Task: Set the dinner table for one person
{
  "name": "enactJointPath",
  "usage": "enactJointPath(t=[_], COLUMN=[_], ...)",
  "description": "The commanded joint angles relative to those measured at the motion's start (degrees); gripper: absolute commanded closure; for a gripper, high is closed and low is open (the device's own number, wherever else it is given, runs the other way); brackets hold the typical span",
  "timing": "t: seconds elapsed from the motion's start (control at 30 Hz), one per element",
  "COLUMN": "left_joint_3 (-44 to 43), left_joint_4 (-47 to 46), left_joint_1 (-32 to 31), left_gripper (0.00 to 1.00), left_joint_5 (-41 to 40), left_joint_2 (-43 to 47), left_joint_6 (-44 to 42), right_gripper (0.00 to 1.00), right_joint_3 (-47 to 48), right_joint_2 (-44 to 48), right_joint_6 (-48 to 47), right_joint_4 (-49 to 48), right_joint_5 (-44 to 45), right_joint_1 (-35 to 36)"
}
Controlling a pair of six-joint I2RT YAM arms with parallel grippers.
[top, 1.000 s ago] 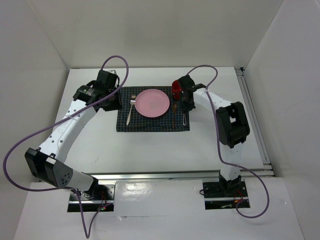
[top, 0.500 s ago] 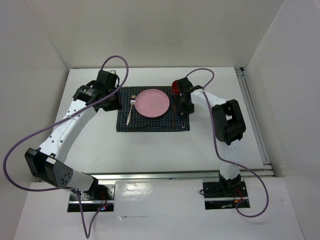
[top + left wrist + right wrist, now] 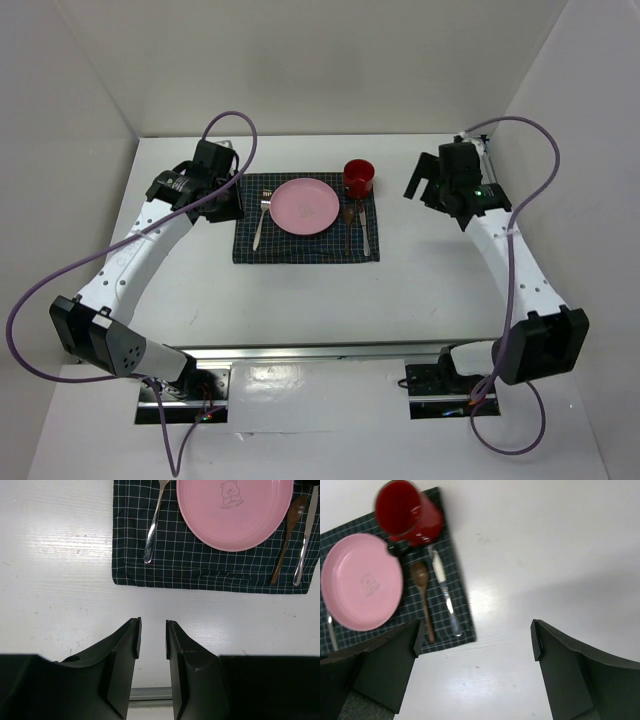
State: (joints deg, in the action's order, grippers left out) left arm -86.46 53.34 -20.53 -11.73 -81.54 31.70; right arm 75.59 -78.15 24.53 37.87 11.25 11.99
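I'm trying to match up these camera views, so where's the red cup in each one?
Top external: cup at the upper right corner of the placemat, right of the pink plate.
Left wrist: not in it; the plate fills the top right.
Right wrist: cup at top left, above the plate.
Shared landmark: the pink plate.

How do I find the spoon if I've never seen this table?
Look for the dark checked mat on the white table. Right of its pink plate lie two utensils; the spoon is the brown wooden one, not the shiny knife.
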Motion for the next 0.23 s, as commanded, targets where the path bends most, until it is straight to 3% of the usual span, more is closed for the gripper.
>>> enactJointPath(t=[0.0,0.2], left_joint_3=[0.23,2.34], left_joint_4=[-0.70,-2.89], left_joint_1=[0.06,0.06], left_gripper=[0.57,0.57], left_joint_5=[0.39,0.39], left_joint_2=[1.47,2.61], left_joint_6=[-0.06,-0.59], right_gripper=[0.00,0.02], right_joint_3=[-2.99,-10.89], right_joint_2=[1.59,9.84], right_joint_6=[3.23,3.33], right_joint_4=[8.52,6.27], right_joint_5=[2.46,1.94], right_joint_1=[-1.61,-1.62])
